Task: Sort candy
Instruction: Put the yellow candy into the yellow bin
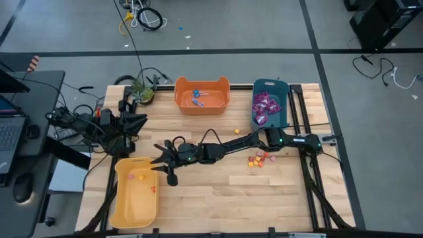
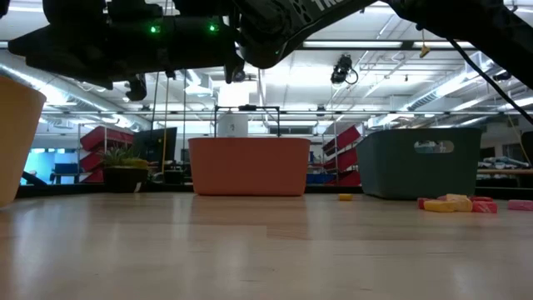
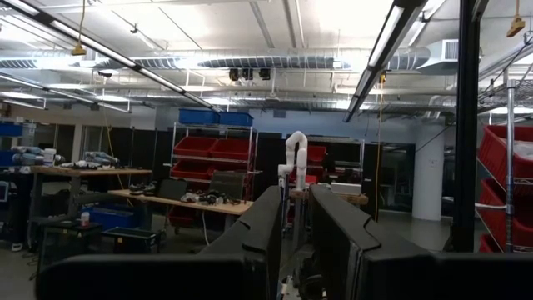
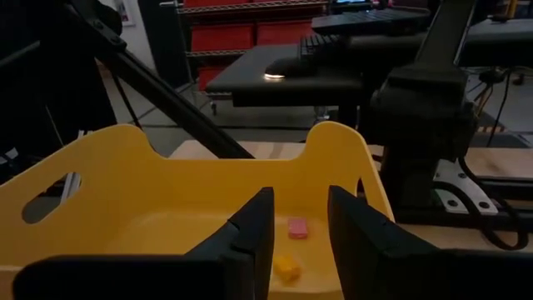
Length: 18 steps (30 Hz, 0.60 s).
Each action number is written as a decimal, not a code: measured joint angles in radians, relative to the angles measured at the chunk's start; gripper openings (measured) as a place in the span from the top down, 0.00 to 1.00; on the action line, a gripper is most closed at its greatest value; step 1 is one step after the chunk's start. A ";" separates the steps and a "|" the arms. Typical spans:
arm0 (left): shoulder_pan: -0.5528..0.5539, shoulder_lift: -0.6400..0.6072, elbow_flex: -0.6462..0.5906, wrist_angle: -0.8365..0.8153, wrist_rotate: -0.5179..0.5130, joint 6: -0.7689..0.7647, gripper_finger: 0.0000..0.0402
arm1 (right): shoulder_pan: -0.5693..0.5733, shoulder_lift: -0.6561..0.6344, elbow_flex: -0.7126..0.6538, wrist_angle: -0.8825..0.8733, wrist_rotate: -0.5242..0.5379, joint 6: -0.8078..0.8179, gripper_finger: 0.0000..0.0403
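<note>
The right gripper hangs over the yellow bin's right rim, near the table's front-left corner; its fingers stand apart, holding nothing. A pink piece and an orange piece lie inside that bin. More small candies sit loose mid-table toward the right edge, with bare wood in front. Purple packets fill the teal bin; blue lollipops lie in the orange bin, both along the back edge. The left gripper waits raised at the left edge, fingers slightly apart.
</note>
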 joint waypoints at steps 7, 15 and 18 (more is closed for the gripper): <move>0.000 0.000 0.000 0.000 0.000 0.000 0.83 | 0.000 -0.001 0.000 0.013 0.000 -0.059 0.75; 0.000 0.000 0.000 -0.005 0.000 0.000 0.83 | 0.006 -0.043 -0.001 -0.085 -0.005 -0.143 0.75; 0.000 0.000 0.000 -0.015 0.000 0.000 0.83 | 0.005 -0.099 -0.001 -0.237 -0.005 -0.158 0.75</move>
